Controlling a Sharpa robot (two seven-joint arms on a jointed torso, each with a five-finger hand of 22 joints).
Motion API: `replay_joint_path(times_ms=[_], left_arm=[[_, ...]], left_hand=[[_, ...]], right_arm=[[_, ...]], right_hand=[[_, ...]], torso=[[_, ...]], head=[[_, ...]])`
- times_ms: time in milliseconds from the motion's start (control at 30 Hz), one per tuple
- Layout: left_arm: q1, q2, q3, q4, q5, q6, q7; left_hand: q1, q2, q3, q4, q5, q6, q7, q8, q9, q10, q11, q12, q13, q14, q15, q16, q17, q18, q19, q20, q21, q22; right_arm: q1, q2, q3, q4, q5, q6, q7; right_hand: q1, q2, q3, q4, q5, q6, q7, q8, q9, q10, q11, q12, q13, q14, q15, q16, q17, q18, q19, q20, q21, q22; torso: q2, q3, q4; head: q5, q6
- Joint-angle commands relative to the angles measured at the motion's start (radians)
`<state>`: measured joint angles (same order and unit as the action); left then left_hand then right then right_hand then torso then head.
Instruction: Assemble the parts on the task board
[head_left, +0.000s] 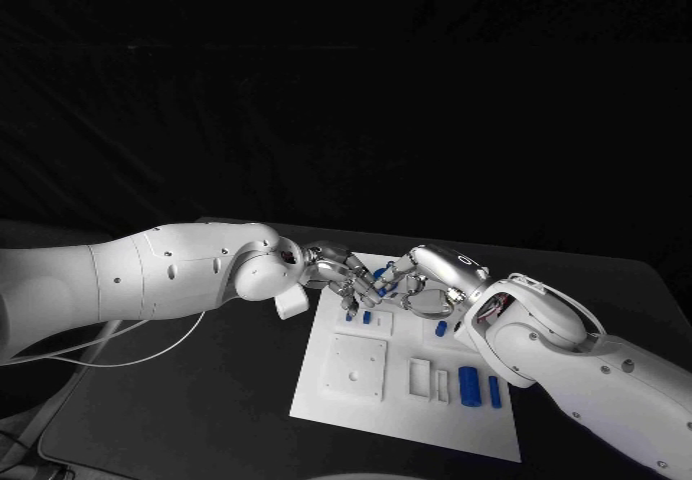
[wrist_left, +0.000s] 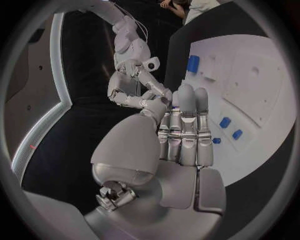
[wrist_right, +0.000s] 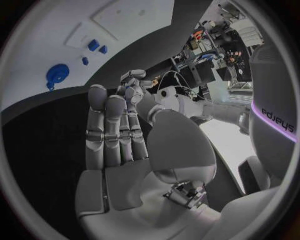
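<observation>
Both hands meeting over far end of task board (head_left: 339, 400). Left hand (head_left: 339, 272) and right hand (head_left: 418, 280) pinching small blue part (head_left: 381, 283) together, apparently. Part looking light, rigid, smooth; gripping flat sides safest.

The black desk (head_left: 216, 400) carries the white task board (head_left: 332, 400), which lies flat near its middle.

The head camera looks down on the task board (head_left: 346, 400); both wrist cameras, close behind their hands, apparently share it.
</observation>
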<state>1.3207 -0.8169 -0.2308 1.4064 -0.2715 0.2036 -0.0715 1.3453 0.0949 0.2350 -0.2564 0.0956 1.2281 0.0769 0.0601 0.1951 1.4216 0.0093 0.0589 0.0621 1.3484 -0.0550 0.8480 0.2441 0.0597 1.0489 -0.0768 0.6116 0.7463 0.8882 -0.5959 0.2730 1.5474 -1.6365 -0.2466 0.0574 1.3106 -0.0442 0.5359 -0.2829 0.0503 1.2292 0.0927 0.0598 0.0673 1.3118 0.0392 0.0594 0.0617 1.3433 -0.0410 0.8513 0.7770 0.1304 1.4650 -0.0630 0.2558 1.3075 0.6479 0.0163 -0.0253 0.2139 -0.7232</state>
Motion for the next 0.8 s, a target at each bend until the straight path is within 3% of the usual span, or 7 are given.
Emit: replay_joint_path(times_ms=[33,400,800], left_arm=[[0.002,0.004,0.002,0.007,0.013,0.045,0.009],[0.002,0.004,0.002,0.009,0.012,0.065,0.008],[0.002,0.002,0.002,0.008,0.015,0.050,0.002]], left_hand=[[0.002,0.006,0.004,0.000,0.001,0.008,-0.002,0.007,0.020,0.004,-0.001,0.002,0.001,0.000,-0.004,-0.002,0.000,0.005,0.005,-0.001,-0.004,0.001],[0.002,0.008,0.004,-0.001,-0.003,0.008,-0.002,0.007,0.022,0.004,-0.001,0.002,0.002,-0.001,-0.004,-0.001,0.000,0.005,0.005,-0.001,-0.004,0.004],[0.002,0.009,0.003,0.001,0.001,0.004,-0.002,0.007,0.025,0.001,0.000,0.002,0.002,-0.001,-0.004,-0.001,0.000,0.005,0.005,-0.001,-0.006,0.006]], right_arm=[[-0.002,0.003,-0.002,0.000,-0.002,0.020,0.011],[-0.002,0.005,-0.003,0.003,-0.004,0.007,0.007],[-0.002,0.000,-0.007,0.014,-0.016,0.039,-0.005]], right_hand=[[0.002,0.007,0.005,0.000,-0.002,0.004,-0.001,0.004,0.001,0.007,0.001,0.002,0.001,0.003,-0.007,-0.005,0.002,0.018,-0.005,-0.007,0.008,0.021],[-0.001,0.003,0.011,0.000,0.000,0.007,-0.001,0.004,0.002,0.009,0.000,0.002,0.001,0.005,-0.007,-0.008,0.006,0.016,-0.007,-0.007,0.027,0.023],[-0.006,0.002,0.012,0.001,0.002,0.017,-0.004,0.004,0.005,0.019,-0.003,0.002,0.002,0.006,-0.009,-0.010,0.007,0.016,-0.008,-0.007,0.042,0.024]], torso=[[0.000,0.0000,0.0003],[0.000,0.0000,-0.0003],[0.000,-0.0001,-0.0005]], head=[[0.000,0.000],[0.000,-0.001],[0.000,-0.003]])
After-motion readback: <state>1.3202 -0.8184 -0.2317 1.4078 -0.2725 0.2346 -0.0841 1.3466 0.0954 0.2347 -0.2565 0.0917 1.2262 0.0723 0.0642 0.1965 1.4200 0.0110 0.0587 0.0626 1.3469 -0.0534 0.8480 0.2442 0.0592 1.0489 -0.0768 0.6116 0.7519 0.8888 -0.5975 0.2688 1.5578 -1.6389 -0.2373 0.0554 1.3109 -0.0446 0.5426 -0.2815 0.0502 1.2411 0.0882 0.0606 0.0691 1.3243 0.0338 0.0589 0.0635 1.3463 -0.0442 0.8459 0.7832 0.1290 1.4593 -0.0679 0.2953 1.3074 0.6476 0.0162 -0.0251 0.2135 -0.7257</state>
